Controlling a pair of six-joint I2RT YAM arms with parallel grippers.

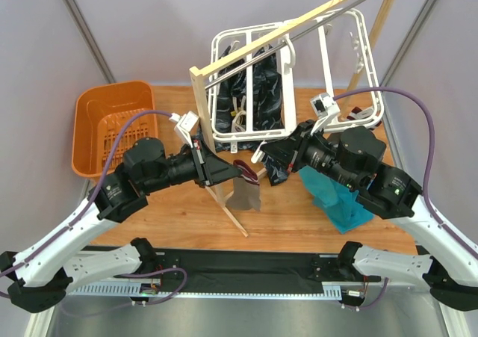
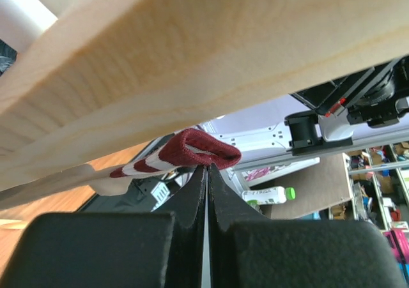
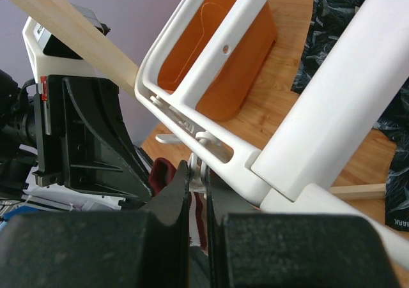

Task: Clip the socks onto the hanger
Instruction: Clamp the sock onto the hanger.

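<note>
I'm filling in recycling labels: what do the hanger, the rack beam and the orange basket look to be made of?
The hanger looks like moulded white plastic: smooth, slightly glossy, with rounded edges. The rack beam appears to be bare pale wood, with visible grain. The orange basket seems to be plastic too, judging by its uniform colour and smooth sheen.

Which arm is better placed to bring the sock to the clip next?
Left: the left gripper pinches the sock by its striped cuff, close beside the right gripper, shut on a hanger clip.
</note>
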